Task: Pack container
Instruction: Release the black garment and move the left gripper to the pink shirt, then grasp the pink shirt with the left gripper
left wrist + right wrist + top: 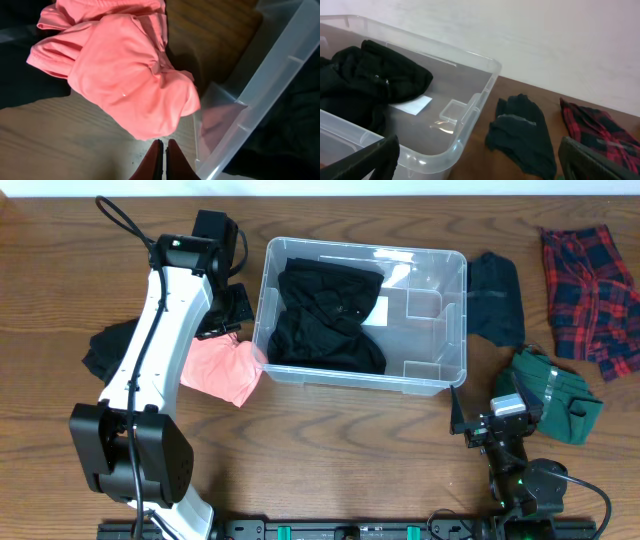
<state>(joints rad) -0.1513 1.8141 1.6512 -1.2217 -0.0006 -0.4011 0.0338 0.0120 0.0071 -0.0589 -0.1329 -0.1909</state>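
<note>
The clear plastic container [440, 375] stands mid-table with a black garment [325, 315] in its left half and a white label [378, 310] on its bottom. It also shows in the right wrist view [485, 90] and the left wrist view [260, 85]. A coral pink garment [222, 368] lies on the table against the container's left wall, at the upper left of the left wrist view [125, 70]. My left gripper [163, 150] is shut and empty, just short of the pink garment. My right gripper [480, 160] is open and empty near the front right [497, 428].
A black garment [105, 348] lies at the far left. A dark garment [497, 298] lies right of the container, also in the right wrist view [520, 132]. A red plaid shirt [590, 285] is at far right and a green garment [560, 395] is beside my right arm.
</note>
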